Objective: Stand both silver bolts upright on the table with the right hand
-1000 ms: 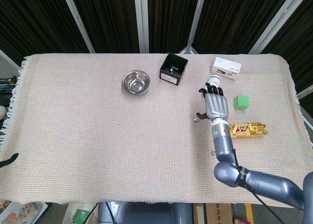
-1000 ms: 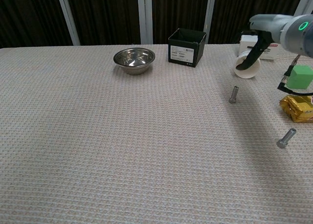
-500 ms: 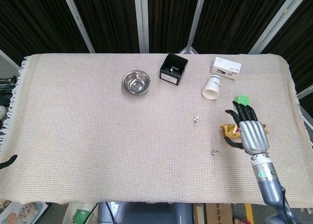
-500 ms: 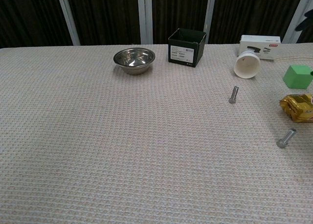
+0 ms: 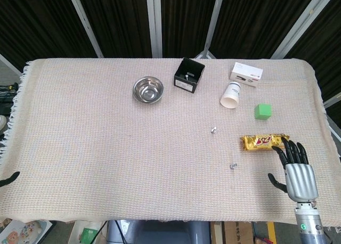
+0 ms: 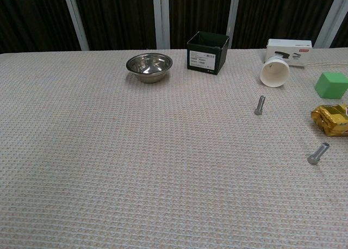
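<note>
Bolts standing upright on their heads on the woven cloth right of centre: far bolt sitting below the paper cup, near bolt standing just beside the snack bar, head down. Judging both as steel: small, stiff, fairly dense, smooth and prone to rolling; the bumpy weave likely making a stand on the head wobbly. Probably best pinching the shank near the tip, head downward. Hovering at the near right edge, right hand spread wide, holding nothing, well apart from both bolts. Showing only a dark tip at the left edge, left hand impossible to read.
</note>
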### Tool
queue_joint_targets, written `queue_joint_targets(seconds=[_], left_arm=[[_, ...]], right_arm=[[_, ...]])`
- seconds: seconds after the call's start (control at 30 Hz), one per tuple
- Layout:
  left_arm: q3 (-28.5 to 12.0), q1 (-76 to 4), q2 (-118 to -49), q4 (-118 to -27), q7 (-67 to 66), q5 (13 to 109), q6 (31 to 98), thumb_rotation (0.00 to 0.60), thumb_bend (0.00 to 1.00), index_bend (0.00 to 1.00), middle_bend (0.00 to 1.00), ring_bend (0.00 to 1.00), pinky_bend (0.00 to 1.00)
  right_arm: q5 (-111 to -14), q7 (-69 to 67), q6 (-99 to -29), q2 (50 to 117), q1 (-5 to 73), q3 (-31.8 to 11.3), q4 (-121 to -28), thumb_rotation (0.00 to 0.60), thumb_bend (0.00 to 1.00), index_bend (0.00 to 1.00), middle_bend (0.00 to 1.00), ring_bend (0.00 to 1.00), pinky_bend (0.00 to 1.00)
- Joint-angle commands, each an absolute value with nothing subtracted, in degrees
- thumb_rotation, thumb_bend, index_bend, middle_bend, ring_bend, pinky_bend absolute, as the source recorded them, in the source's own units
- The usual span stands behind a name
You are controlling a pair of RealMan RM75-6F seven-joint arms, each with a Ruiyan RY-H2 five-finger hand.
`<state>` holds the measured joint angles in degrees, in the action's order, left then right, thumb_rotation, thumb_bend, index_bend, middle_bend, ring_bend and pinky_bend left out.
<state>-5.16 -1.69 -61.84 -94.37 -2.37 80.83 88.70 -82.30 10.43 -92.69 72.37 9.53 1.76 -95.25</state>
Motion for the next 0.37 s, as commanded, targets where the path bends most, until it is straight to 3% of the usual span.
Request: queue_joint_targets(seconds=[0.03,0.37], left_arm=[[-5.3,-1.6,-61.9,-94.4,-2.4,80.9,89.1,0.6,0.01,0.09,0.02,0.0,0.0],[-4.6,-2.0,-61.8,-94.1,-2.2,82.1,88.2,0.6,0.01,0.09,0.02,0.0,0.0]], right_arm=[[-83.0,10.0,-93.5,72.9,8.7,0.9,-94.6,0.6,0.23,0.21,0.04,0.0,0.0],[-83.0,9.5,-89.6,70.1,8.2,1.0,-95.6,0.6,0.22,0.18,0.04,0.0,0.0]])
